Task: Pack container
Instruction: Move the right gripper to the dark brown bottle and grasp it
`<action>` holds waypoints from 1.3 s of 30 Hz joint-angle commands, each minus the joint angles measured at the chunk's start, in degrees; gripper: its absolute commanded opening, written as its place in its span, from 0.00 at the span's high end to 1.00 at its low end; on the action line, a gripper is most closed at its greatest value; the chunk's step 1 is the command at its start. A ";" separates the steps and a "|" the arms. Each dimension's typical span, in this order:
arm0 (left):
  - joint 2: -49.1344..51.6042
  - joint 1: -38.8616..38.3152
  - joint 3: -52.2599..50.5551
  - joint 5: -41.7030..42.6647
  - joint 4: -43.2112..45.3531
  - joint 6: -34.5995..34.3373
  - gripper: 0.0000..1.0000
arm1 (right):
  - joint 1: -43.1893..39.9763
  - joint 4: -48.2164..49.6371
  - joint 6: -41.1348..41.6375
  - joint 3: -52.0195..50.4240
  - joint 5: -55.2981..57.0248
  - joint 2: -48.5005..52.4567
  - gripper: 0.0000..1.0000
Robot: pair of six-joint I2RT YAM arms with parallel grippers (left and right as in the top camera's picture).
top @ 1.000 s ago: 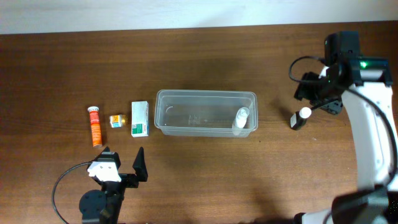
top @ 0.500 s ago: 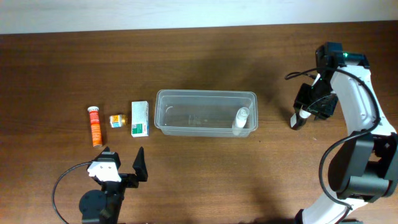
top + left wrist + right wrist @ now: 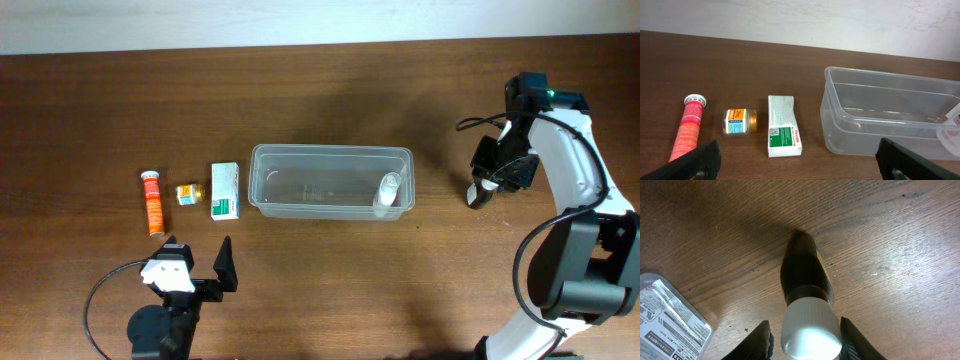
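Dark wood bench [image 3: 320, 100] under a pale wall, with the clear container [image 3: 254, 180] at its centre, open-topped and holding so far only one small white bottle [image 3: 388, 192] near its right end. Well apart to the container's right, the right hand [image 3: 807, 341] has come down in the past second from a raised position above a dark bottle [image 3: 806, 272] with a white cap and now straddles it. The wrist view shows a finger on each side of the cap, parted a little wider than it, with a sliver of bench visible on one side. The grip therefore looks not yet closed, and the bottle appears to stand on the bench under its own weight. A silvery printed packet [image 3: 670, 315] lies just beside it. The descent has slowed to almost nothing over the last half second, which suggests the arm has reached grasp height. The likely next call is to close on the cap or neck, lift, and carry the bottle left into the container's free space. A smooth round cap offers little purchase, so a slip or a tipped bottle is the risk. Left of the container a white-and-green carton [image 3: 225, 190], a small jar [image 3: 186, 194] and an orange tube [image 3: 152, 203] wait untouched in a row. The left hand [image 3: 198, 255] sits at the near edge, fingers spread wide and holding nothing, unmoved.
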 commanded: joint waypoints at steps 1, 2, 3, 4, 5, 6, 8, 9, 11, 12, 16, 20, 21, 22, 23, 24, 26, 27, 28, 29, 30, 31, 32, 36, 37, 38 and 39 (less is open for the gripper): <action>-0.37 -0.26 -0.24 -0.07 0.02 -0.50 0.00 | -0.22 0.50 -0.33 -0.52 -0.09 0.83 0.62; -0.37 -0.26 -0.24 -0.07 0.02 -0.50 0.00 | -0.22 0.61 -0.33 -0.52 -0.09 0.83 0.62; -0.37 -0.26 -0.24 -0.07 0.02 -0.50 0.00 | -0.22 0.79 -0.33 -0.52 -0.11 0.83 0.62; -0.37 -0.26 -0.24 -0.07 0.04 -0.50 0.00 | -0.22 0.96 -0.33 -0.52 -0.11 0.83 0.62; -0.37 -0.26 -0.24 -0.07 0.04 -0.50 0.00 | -0.22 1.11 -0.31 -0.52 -0.11 0.83 0.62; -0.37 -0.26 -0.24 -0.07 0.02 -0.50 0.00 | -0.22 1.22 -0.33 -0.52 -0.09 0.83 0.62; -0.37 -0.26 -0.24 -0.04 0.04 -0.50 0.00 | -0.22 1.20 -0.31 -0.52 -0.11 0.83 0.64; -0.37 -0.26 -0.24 -0.07 0.04 -0.50 0.00 | -0.22 1.22 -0.31 -0.52 -0.09 0.83 0.67; -0.37 -0.26 -0.24 -0.07 0.02 -0.50 0.00 | -0.22 1.29 -0.31 -0.52 0.39 0.83 0.67; -0.37 -0.26 -0.24 -0.07 0.04 -0.50 0.00 | -0.22 1.36 -0.31 -0.52 0.66 0.83 0.67; -0.37 -0.26 -0.24 -0.07 0.04 -0.50 0.00 | -0.22 1.38 -0.31 -0.52 0.94 0.83 0.67; -0.37 -0.26 -0.24 -0.07 0.04 -0.50 0.00 | -0.22 1.27 -0.31 -1.33 0.96 0.83 0.66; -0.37 -0.26 -0.24 -0.07 0.04 -0.50 0.00 | -0.22 1.68 -0.31 -1.84 0.94 0.83 0.66; -0.37 -0.26 -0.24 -0.07 0.04 -0.50 0.00 | -0.22 2.08 -0.28 -2.23 0.96 0.83 0.66; -0.37 -0.26 -0.24 -0.07 0.02 -0.50 0.00 | -0.22 2.73 -0.26 -2.89 0.94 0.83 0.66; -0.37 -0.26 -0.24 -0.07 0.02 -0.50 0.00 | -0.22 3.21 -0.26 -3.43 0.94 0.83 0.66; -0.37 -0.26 -0.24 -0.07 0.04 -0.50 0.00 | -0.22 3.74 -0.07 -4.07 0.90 0.83 0.66; -0.37 -0.26 -0.24 -0.07 0.04 -0.50 0.00 | -0.22 3.78 -0.07 -4.09 0.90 0.83 0.68; -0.37 -0.26 -0.24 -0.07 0.02 -0.50 0.00 | -0.22 3.98 -0.11 -4.09 0.94 0.83 0.72; -0.37 -0.26 -0.24 -0.07 0.02 -0.50 0.00 | -0.22 4.15 -0.11 -4.07 0.98 0.81 0.78; -0.37 -0.26 -0.24 -0.07 0.02 -0.50 0.00 | -0.22 4.22 -0.09 -3.98 0.96 0.81 0.81; -0.37 -0.26 -0.24 -0.07 0.04 -0.50 0.00 | -0.22 4.31 -0.09 -3.74 0.94 0.76 0.86; -0.37 -0.26 -0.24 -0.07 0.02 -0.50 0.00 | -0.22 4.00 -0.11 -3.52 0.96 0.63 0.89; -0.37 -0.26 -0.24 -0.07 0.02 -0.50 0.00 | 0.02 0.98 -0.09 -1.42 0.94 -0.63 0.92; -0.37 -0.26 -0.24 -0.07 0.02 -0.50 0.00 | 0.35 -0.44 -0.11 -0.44 0.94 -1.40 0.93; -0.37 -0.26 -0.24 -0.07 0.04 -0.50 0.00 | 0.70 -1.51 -0.13 0.28 0.94 -2.03 0.93; -0.37 -0.26 -0.24 -0.07 0.02 -0.50 0.00 | 1.18 -2.86 -0.15 1.27 0.94 -2.95 0.93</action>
